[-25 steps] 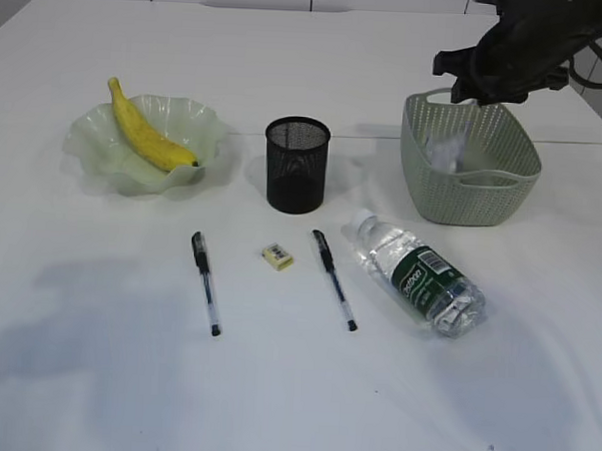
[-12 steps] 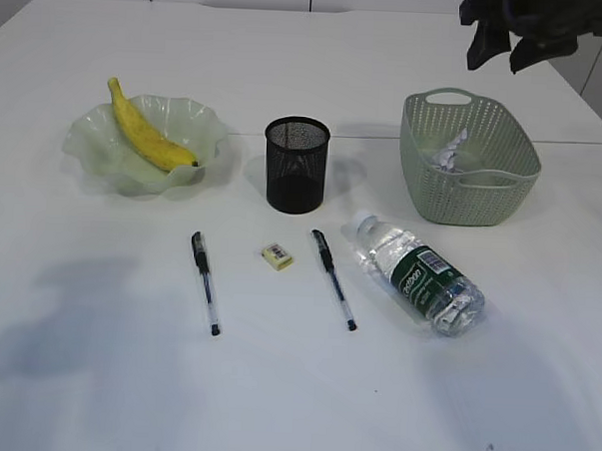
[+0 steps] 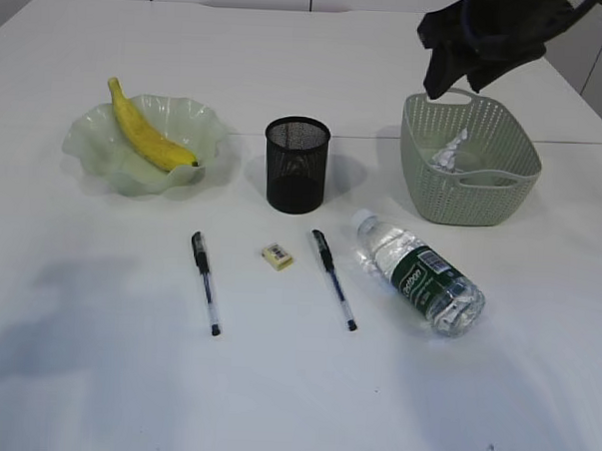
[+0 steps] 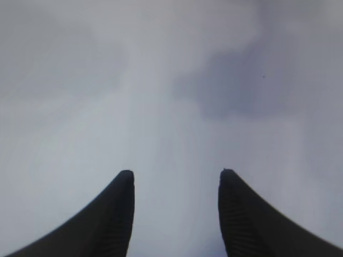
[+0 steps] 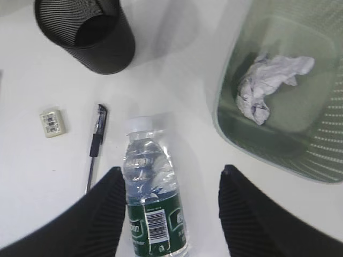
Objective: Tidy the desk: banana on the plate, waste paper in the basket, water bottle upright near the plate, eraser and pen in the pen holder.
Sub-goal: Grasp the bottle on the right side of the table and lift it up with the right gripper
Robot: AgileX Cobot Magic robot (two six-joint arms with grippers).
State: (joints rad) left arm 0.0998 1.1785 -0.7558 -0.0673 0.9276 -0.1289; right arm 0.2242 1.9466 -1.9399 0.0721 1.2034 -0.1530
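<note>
The banana (image 3: 145, 134) lies on the pale green plate (image 3: 201, 121) at the left. Crumpled waste paper (image 3: 450, 149) (image 5: 268, 83) rests inside the green basket (image 3: 469, 198) (image 5: 321, 155). The water bottle (image 3: 419, 274) (image 5: 153, 198) lies on its side, cap toward the black mesh pen holder (image 3: 297, 163) (image 5: 88, 32). The eraser (image 3: 277, 255) (image 5: 53, 122) sits between two pens (image 3: 206, 281) (image 3: 335, 280) on the table. My right gripper (image 3: 443, 72) (image 5: 171, 176) hangs open and empty high above the bottle, beside the basket's far left corner. Open over bare tabletop, my left gripper (image 4: 177, 174) holds nothing.
The white table (image 3: 95, 376) stretches wide in front of the objects. Its far edge runs behind the basket. The left arm stays out of the exterior view, and only its shadow falls on the front left of the table.
My right gripper let go of the waste paper in the basket, rose out of it, then swung left above the basket's corner. The left gripper stayed put.
</note>
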